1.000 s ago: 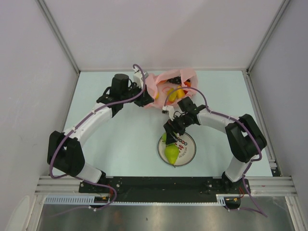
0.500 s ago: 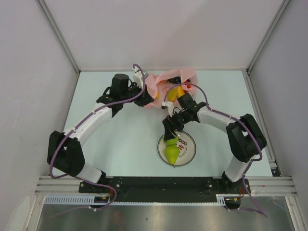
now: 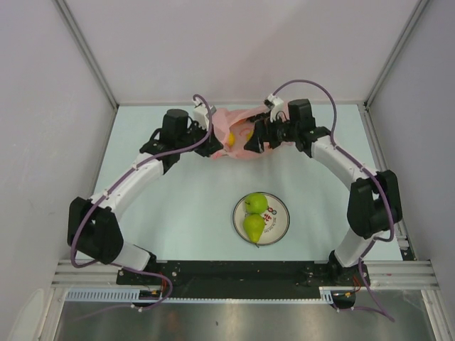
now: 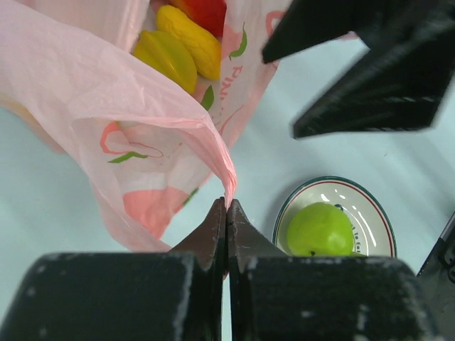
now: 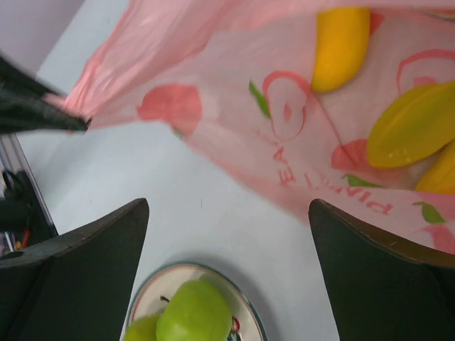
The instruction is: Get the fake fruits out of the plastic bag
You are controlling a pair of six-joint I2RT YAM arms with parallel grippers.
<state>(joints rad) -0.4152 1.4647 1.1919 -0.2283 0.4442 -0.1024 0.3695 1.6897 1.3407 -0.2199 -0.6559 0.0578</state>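
- bag point(image 5: 234, 78): translucent pink; red and green prints, red lettering
- mangoes point(image 4: 167, 58): yellow
- red fruit point(image 4: 206, 11): glossy red
- apple point(image 4: 320, 229): bright green
- pear point(image 3: 253, 226): yellow-green
- plate point(image 4: 364, 204): white; green and red rim lines
- table point(image 3: 178, 192): pale blue-green

plastic bag point(image 3: 231, 128) mouth open | left gripper point(image 4: 226, 207) pinching rim | plate point(image 3: 284, 220) well apart
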